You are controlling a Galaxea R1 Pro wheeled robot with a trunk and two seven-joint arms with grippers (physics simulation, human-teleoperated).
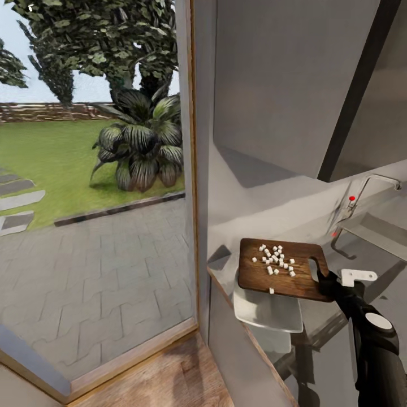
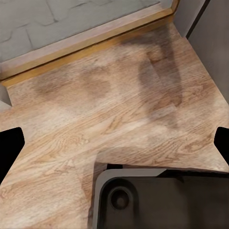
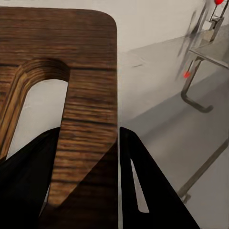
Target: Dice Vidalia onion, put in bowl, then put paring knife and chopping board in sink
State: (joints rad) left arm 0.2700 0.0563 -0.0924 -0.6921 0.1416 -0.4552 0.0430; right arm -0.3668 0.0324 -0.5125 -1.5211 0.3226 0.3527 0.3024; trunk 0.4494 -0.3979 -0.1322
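Right tool: black, clamped on the handle end of the chopping board; in the right wrist view its fingers pinch the strip of wood beside the slot hole.

Chopping board: brown wood, rounded corners, held up above the bench, tilted with its near edge lower. Carries a scatter of small white diced onion pieces; one piece sits at the lower edge.

Bowl: white, squarish, on the bench directly under the board's lower edge, partly covered by the board.

Sink: grey, at the far right of the bench, well apart from the board. Chrome tap with a red-tipped lever behind it; a second red dot shows lower down near a bent chrome bar.

Surroundings: grey wall cabinet above the bench; wood-framed glass door just beside the bench end, with paved patio, lawn and a spiky plant outside. Wooden floor below.

Left tool: two black finger tips at opposite edges of the left wrist view, spread wide, nothing between them, over the floor and a dark part of the robot's base.

No readable writing or labels.
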